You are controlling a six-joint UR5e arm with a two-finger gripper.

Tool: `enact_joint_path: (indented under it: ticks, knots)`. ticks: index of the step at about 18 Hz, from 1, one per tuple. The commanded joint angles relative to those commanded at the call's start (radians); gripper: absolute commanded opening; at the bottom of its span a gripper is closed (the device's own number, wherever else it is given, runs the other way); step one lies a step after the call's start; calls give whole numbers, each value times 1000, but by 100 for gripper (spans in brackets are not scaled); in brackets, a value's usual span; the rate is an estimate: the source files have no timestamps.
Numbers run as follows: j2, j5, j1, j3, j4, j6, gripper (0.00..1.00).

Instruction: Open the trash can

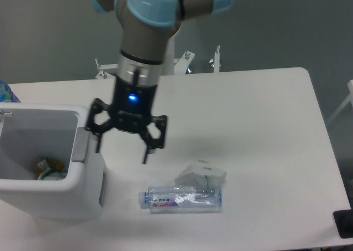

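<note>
**Lid up, arm beside the bin**

Now you can see into the trash can (49, 176) at the table's (248, 124) left edge (scraps lie inside), so the opening looks done. The gripper (122, 146) hangs just right of the bin's grey push tab (81, 146), fingers spread wide and holding nothing. The clear bottle (182, 198) and crumpled wrapper (201, 174) lie further right of the bin.

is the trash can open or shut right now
Open. The trash can shows no lid over its top; its inside walls and some litter at the bottom are visible.
</note>
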Motion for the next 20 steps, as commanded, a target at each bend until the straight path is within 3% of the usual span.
enact_joint_path:
  ticks: [10,14,17,20]
  knots:
    - [-90,147,206,-18,-3,483,100]
    - [-144,216,221,-28,-9,707,100]
    - [-146,328,220,-61,-12,792,100]
    - [-144,371,215,-92,-11,858,100]
